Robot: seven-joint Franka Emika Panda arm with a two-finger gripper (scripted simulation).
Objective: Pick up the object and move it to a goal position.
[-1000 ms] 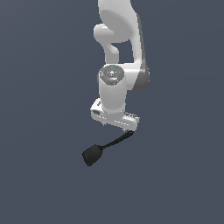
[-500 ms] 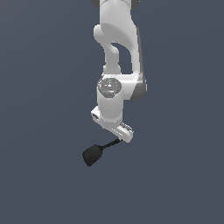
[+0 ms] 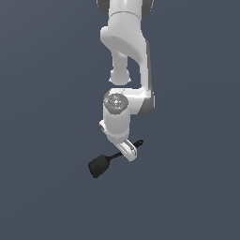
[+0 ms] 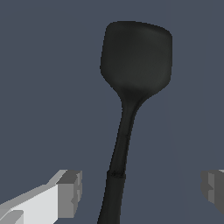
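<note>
A flat, dark slate-blue ground fills the exterior view. A white Panda arm (image 3: pixel 125 56) reaches down from the top edge. Its pincer (image 3: pixel 125 151) sits low over a small black spatula (image 3: pixel 108 160), which lies slantwise: the blade points toward the exterior view's left, and the handle tip pokes out on the right of the pincer.

In the wrist view, the same plain dark ground. The spatula (image 4: pixel 131 96) runs lengthwise between two grey fingertips (image 4: pixel 71 193), spread wide. Both pads stand clear of the thin handle, with open ground on either side.
</note>
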